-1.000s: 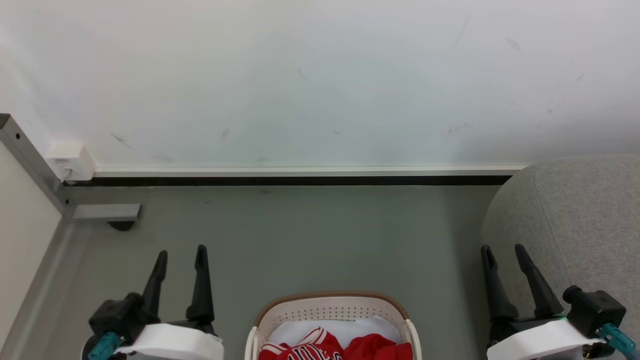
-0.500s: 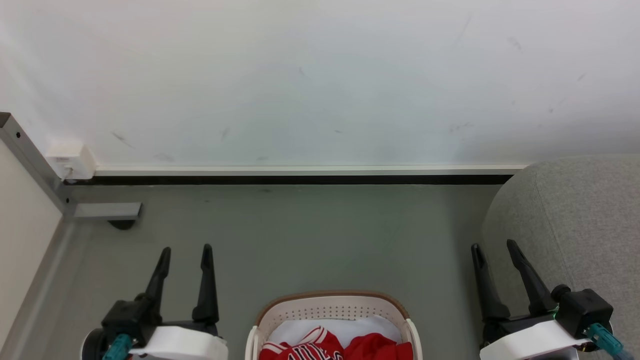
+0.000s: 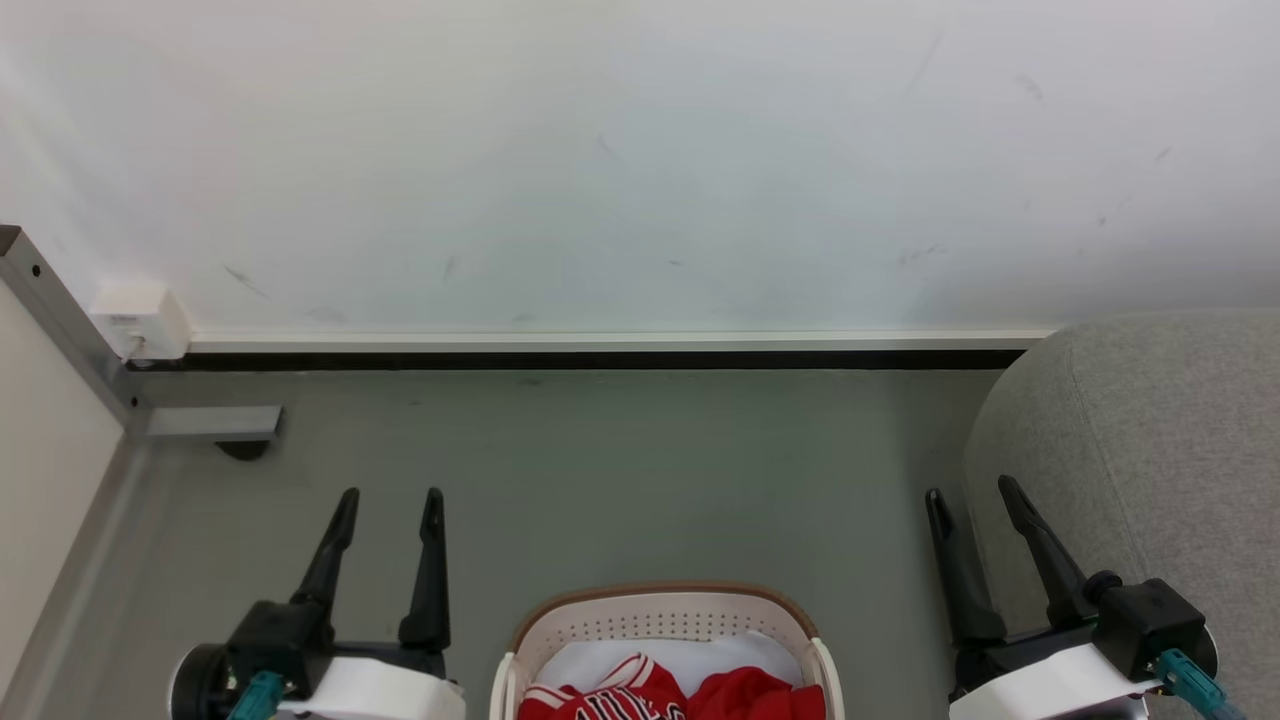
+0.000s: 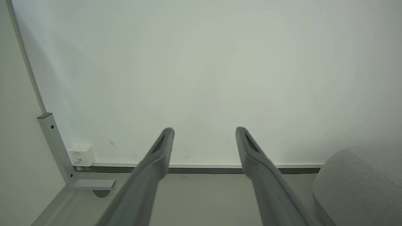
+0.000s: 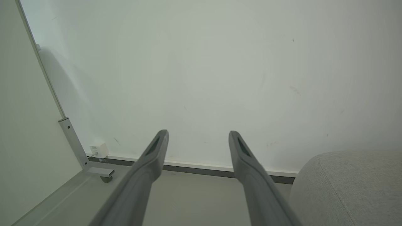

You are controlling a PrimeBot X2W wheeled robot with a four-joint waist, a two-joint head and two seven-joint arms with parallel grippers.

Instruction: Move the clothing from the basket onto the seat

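The cream basket (image 3: pixel 660 612) with its brown rim sits at the bottom middle of the head view, cut off by the frame edge. Inside lie a red jersey with white trim and lettering (image 3: pixel 610 700) and a plain red garment (image 3: pixel 755 692), on a pale white sheet (image 3: pixel 690 655). The light-grey seat (image 3: pixel 1160 440) rises at the right; its corner appears in the wrist views (image 4: pixel 361 185) (image 5: pixel 348 185). My left gripper (image 3: pixel 390 497) stands open left of the basket, holding nothing. My right gripper (image 3: pixel 970 488) stands open between basket and seat. Both pairs of fingers (image 4: pixel 163 147) (image 5: pixel 157 150) point toward the wall.
A white wall (image 3: pixel 640 160) with a skirting strip (image 3: pixel 600 342) closes the back. A grey metal post and foot (image 3: pixel 200 422) with a small white box (image 3: pixel 140 318) stand at the left beside a pale panel (image 3: pixel 40 470). Grey floor (image 3: pixel 640 470) lies ahead of the basket.
Both grippers have drifted inward toward the basket, the left one to the right and the right one to the left. Basket and clothing have not moved.
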